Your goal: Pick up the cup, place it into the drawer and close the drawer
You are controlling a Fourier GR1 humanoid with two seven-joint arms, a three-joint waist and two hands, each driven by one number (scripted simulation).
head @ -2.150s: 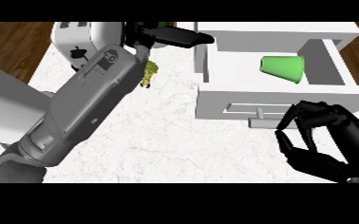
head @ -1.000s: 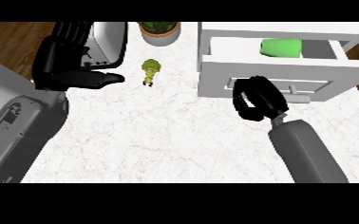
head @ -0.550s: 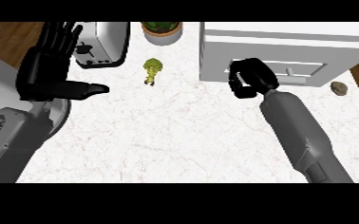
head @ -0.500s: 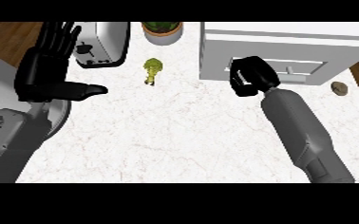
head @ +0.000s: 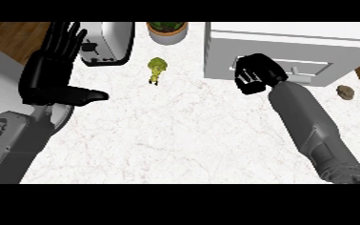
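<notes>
The drawer (head: 281,52) of the white cabinet sits flush with its front, and the right hand (head: 256,74) rests against that front just beside the handle (head: 299,69), fingers curled into a fist with nothing held inside them. The grey right forearm (head: 309,124) runs down to the lower right edge. The cup cannot be seen anywhere on the counter; with the drawer shut, its inside is hidden. At the left edge the left hand (head: 53,69) is open, fingers straight and pointing up, thumb sticking out to the side, holding nothing. Just beyond its fingertips stands a toaster (head: 105,43), and a potted plant (head: 166,31) sits at the far edge of the white marble counter (head: 175,138). Between toaster and cabinet lies a small yellow-green figure (head: 156,69). A small brownish lump (head: 345,91) lies to the right of the cabinet. No writing or brand mark can be read on anything.
</notes>
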